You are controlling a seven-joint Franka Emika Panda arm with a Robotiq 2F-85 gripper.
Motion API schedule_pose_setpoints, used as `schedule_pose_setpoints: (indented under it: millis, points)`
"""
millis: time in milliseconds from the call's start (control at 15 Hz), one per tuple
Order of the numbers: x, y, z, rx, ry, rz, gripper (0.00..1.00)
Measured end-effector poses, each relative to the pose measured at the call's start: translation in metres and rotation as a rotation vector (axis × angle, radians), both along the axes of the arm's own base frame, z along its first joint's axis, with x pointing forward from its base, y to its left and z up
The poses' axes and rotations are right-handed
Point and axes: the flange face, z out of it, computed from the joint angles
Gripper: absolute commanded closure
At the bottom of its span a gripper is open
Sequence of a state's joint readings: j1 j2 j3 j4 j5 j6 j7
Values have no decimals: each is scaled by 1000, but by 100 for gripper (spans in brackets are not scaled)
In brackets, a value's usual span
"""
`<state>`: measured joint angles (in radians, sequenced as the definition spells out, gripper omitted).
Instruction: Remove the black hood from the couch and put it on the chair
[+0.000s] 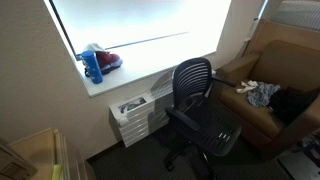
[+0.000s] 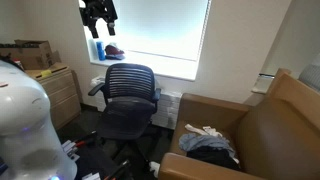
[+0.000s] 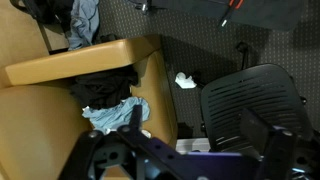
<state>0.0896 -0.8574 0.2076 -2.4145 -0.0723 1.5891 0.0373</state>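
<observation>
A carpeted office corner lies under a wide, bright window [image 1: 140,25]. At the far left of an exterior view, cardboard boxes [image 2: 30,52] sit on a low wooden cabinet [image 2: 65,95], and the robot's white body [image 2: 25,120] fills the lower corner in front of it. Above and a little to the right, the gripper [image 2: 98,25] hangs high in front of the window glass. Its fingers are spread apart and nothing is between them; the wrist view also shows the two sides of the claw well separated. On the window sill [image 1: 150,72] stands a blue bottle [image 1: 92,66], touching a red object [image 1: 110,60] whose kind is hard to make out. Below the sill is a white radiator [image 1: 135,118]. A black mesh office chair [image 1: 195,95] stands near the middle of both exterior views, just beside the radiator and close to the arm of the tan couch [image 1: 280,50] on the right. On the couch seat a pale blue cloth [image 1: 262,93] lies crumpled, and the black hood [image 1: 293,103] lies against it on the same cushion, apart from the chair. In the wrist view the pale cloth overlaps the edge of the dark garment. A small white crumpled scrap [image 3: 185,80] rests on the carpet between the couch and the chair.
</observation>
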Motion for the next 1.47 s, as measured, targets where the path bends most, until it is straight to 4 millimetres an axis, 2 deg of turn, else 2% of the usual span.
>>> schedule_pose_setpoints:
  millis: [267, 400, 533, 667, 867, 1000, 1133, 1200, 1400, 1467]
  points:
    - [0, 0, 0, 3, -1, 2, 0]
    - [7, -10, -1, 27, -7, -60, 0]
    - [33, -42, -14, 70, 10, -164, 0]
    - [63, -83, -38, 109, 42, -278, 0]
    - [104, -134, -85, 145, 88, -447, 0]
    - [131, -160, -122, 157, 118, -562, 0]
    - [152, -169, -147, 172, 171, -616, 0]
    - [154, -168, -150, 170, 180, -616, 0]
    - [154, -167, -146, 176, 163, -633, 0]
    - [162, -166, -152, 201, 140, -684, 0]
